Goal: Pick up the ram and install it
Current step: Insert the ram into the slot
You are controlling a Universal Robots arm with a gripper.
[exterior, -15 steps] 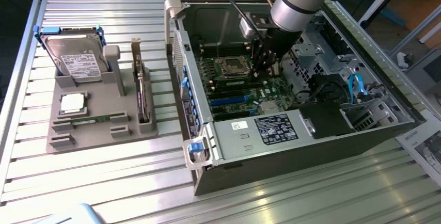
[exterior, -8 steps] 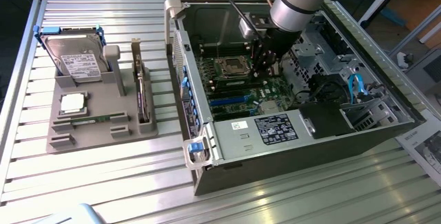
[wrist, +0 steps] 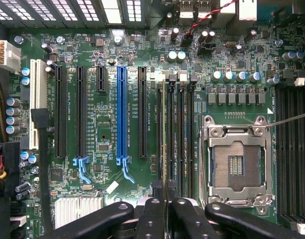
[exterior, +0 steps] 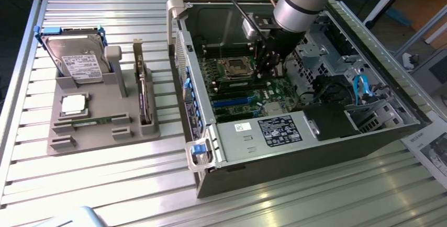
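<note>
This looks like a robotics lab or test workshop: a robot arm (exterior: 304, 2) reaches into an open computer case (exterior: 279, 159) lying on a slatted aluminium desk (exterior: 104, 185). Beside it, a grey fixture (exterior: 125, 101) holds a hard drive (exterior: 80, 59) and other parts in fitted slots.

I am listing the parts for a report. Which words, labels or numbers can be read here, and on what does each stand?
Nothing can be read for certain.
White label on the hard drive: too small.
Black sticker on the computer case: too small.
White print on the motherboard: blurred.
</note>
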